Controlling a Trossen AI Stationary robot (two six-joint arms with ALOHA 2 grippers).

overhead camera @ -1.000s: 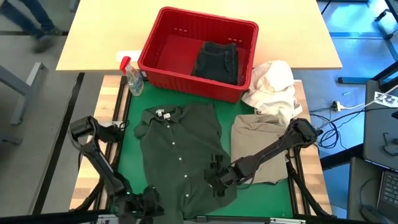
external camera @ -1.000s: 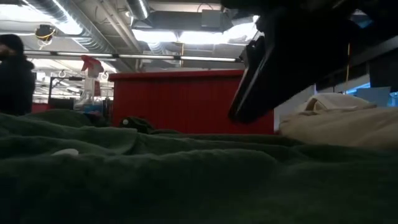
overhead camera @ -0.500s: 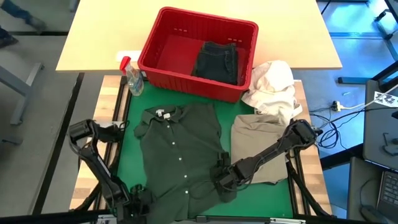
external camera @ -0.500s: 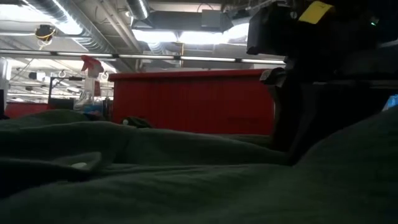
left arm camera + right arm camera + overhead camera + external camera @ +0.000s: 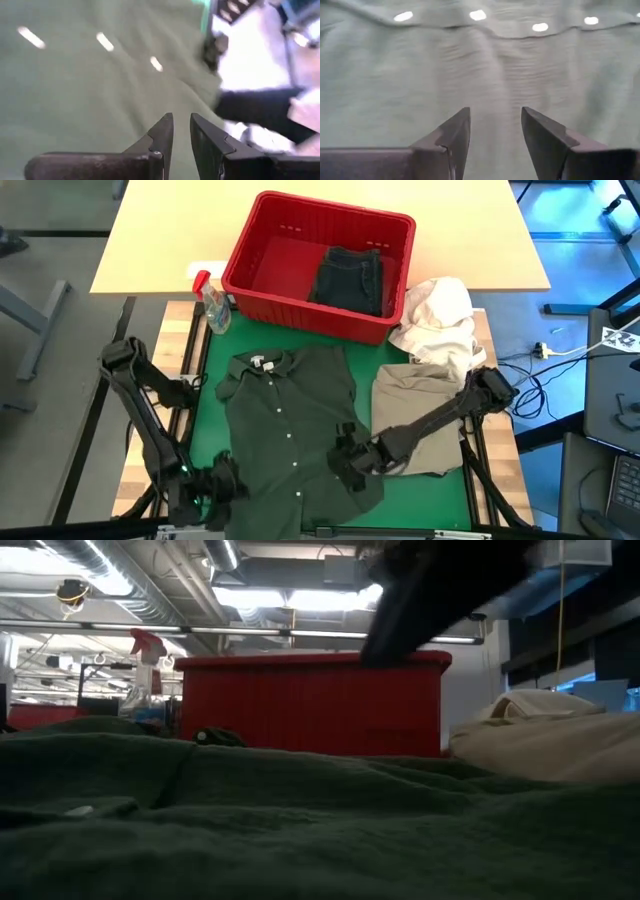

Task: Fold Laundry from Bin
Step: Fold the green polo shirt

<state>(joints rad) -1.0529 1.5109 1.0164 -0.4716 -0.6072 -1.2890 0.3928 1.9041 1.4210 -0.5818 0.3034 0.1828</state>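
Grippers [image 5: 222,480] [image 5: 347,462] hover, parted, over dark shirt [image 5: 290,425].

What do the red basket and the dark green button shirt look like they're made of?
Red basket: looks like rigid moulded plastic with a slight sheen, going by its ribbed walls and thick rim. Dark green shirt: soft matte woven cloth, probably cotton-like; it wrinkles and lies limp.

Left wrist view blurred; dark shirt's right side partly hidden under right arm.

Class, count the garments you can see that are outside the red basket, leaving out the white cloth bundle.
2: a dark green shirt spread on the green mat, and a folded khaki garment to its right. More may be hidden underneath.
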